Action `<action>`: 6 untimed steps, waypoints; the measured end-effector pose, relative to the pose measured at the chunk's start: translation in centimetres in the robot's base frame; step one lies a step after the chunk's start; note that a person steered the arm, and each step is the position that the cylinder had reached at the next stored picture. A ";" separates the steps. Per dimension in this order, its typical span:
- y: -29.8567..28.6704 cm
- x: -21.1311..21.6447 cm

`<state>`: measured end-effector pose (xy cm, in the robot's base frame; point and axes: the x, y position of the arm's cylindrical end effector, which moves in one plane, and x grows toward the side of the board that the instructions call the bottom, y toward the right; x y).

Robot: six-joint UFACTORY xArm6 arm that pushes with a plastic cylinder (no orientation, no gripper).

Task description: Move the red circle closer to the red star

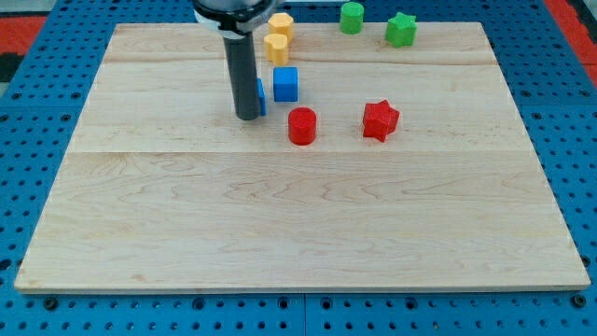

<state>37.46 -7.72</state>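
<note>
The red circle point(301, 125) lies on the wooden board, a little above its middle. The red star point(380, 120) lies to its right, with a gap of about one block's width between them. My tip point(248, 117) rests on the board to the left of the red circle, apart from it. A blue block point(260, 96) is mostly hidden behind the rod, touching or nearly touching it.
A blue cube point(285, 84) sits above the red circle. Two yellow blocks point(276, 47) point(281, 25) lie near the board's top edge. A green circle point(351, 17) and a green star point(401, 29) lie at the top right. The board point(280, 233) sits on blue pegboard.
</note>
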 end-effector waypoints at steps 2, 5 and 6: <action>1.5 3.7; 9.6 3.2; 11.3 3.2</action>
